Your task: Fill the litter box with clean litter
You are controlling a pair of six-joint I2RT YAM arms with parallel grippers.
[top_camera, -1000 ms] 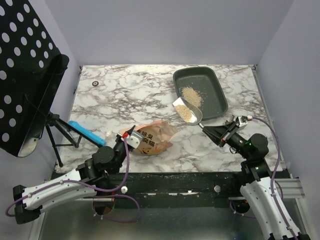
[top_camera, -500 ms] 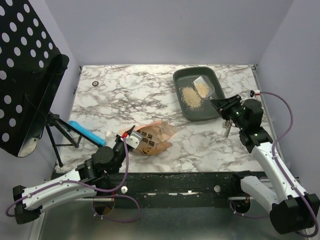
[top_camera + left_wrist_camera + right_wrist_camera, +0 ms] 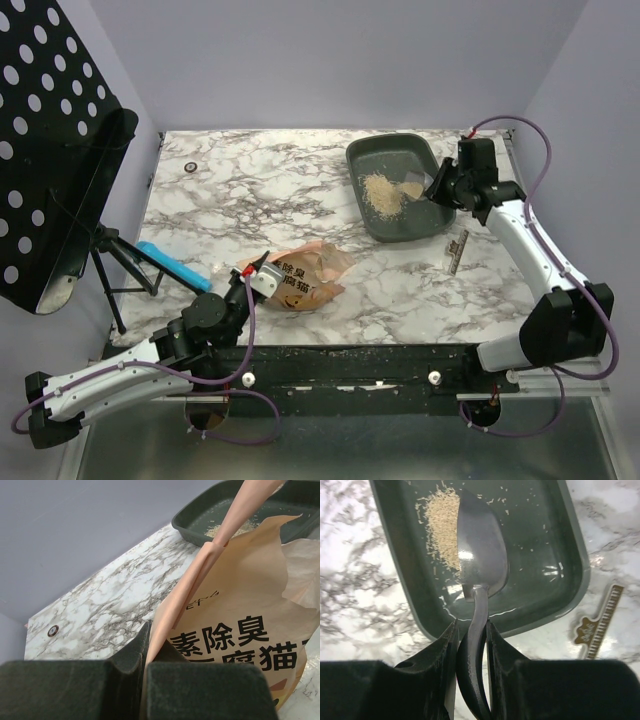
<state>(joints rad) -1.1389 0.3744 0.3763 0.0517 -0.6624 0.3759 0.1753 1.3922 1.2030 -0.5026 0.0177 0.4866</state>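
The dark grey litter box [image 3: 392, 150] stands at the back right of the marble table. A heap of pale tan clean litter [image 3: 382, 192] lies in it, with stray grains around. My right gripper [image 3: 441, 184] is shut on the handle of a small grey scoop [image 3: 482, 550]. The scoop's bowl hangs tilted over the litter box [image 3: 570, 580] beside the clean litter [image 3: 444, 525], with litter still in it. My left gripper [image 3: 257, 275] is shut on the folded edge of the orange-tan litter bag [image 3: 312, 273], which lies near the front. The bag [image 3: 240, 630] fills the left wrist view, the litter box [image 3: 200, 515] behind it.
A brown comb-like strip [image 3: 457, 250] lies on the table just right of the box's near corner. A black perforated stand [image 3: 50, 150] on a tripod occupies the left side, with a blue bar [image 3: 175, 265] at its foot. A small ring [image 3: 190, 166] sits at the back left.
My right arm swung the loaded scoop from the box's near-left corner over the box to its right side, and the scoop still has litter in it. The left arm has not moved.
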